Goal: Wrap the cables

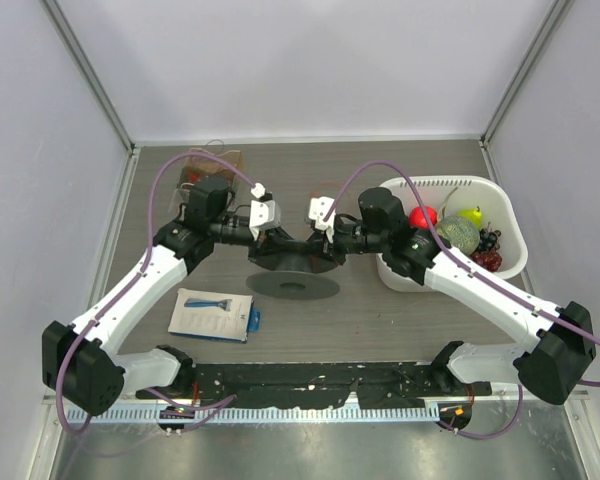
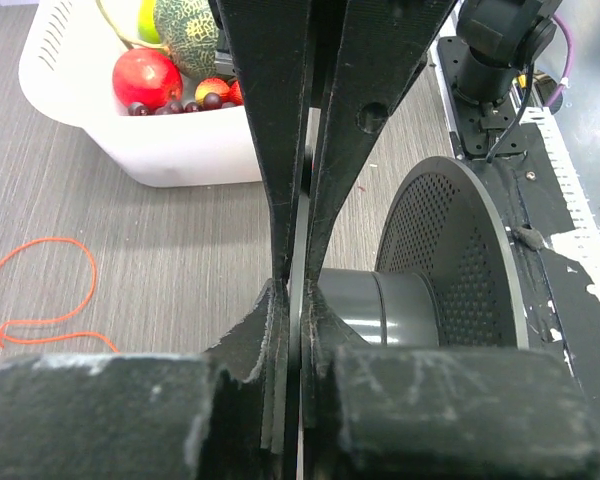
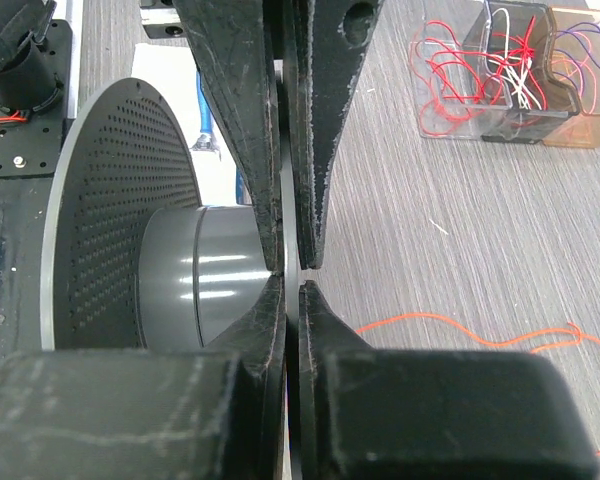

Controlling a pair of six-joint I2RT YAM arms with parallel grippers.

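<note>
A grey spool (image 1: 292, 268) with perforated discs is held up above the table's middle. My left gripper (image 1: 276, 240) and right gripper (image 1: 314, 244) meet over it. In the left wrist view the left gripper (image 2: 298, 290) is shut on the thin edge of one spool disc, with the hub (image 2: 380, 305) to its right. In the right wrist view the right gripper (image 3: 290, 275) is shut on the same kind of thin disc edge, with the hub (image 3: 195, 290) to its left. A loose orange cable (image 2: 40, 290) lies on the table; it also shows in the right wrist view (image 3: 460, 325).
A clear box (image 3: 500, 70) holds a tangle of red and white wires at the back left (image 1: 205, 165). A white basket (image 1: 450, 185) with fruit stands at the right. A blue-and-white packet (image 1: 215, 315) lies front left. Grey walls enclose the table.
</note>
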